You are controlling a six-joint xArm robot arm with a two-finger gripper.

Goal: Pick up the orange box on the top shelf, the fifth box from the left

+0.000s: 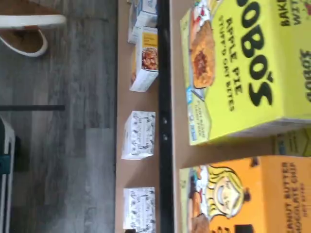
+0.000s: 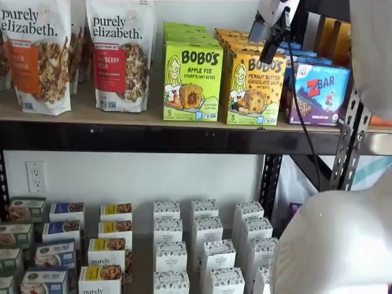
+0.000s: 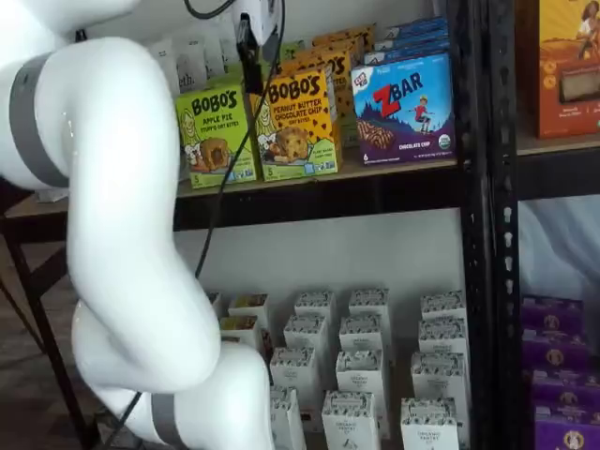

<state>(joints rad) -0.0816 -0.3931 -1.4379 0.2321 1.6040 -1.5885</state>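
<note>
Orange box (image 2: pixel 254 87) at top shelf (image 2: pixel 122 116) front edge, fingers (image 2: pixel 270 43) above it, spread apart.

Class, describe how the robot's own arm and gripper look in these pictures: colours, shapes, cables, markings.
The arm is made of thick, rounded, glossy white segments with grey bands at the joints. The gripper has a white body and black fingers. A thin black cable hangs from it in both shelf views. No lettering is visible on the arm.
</note>
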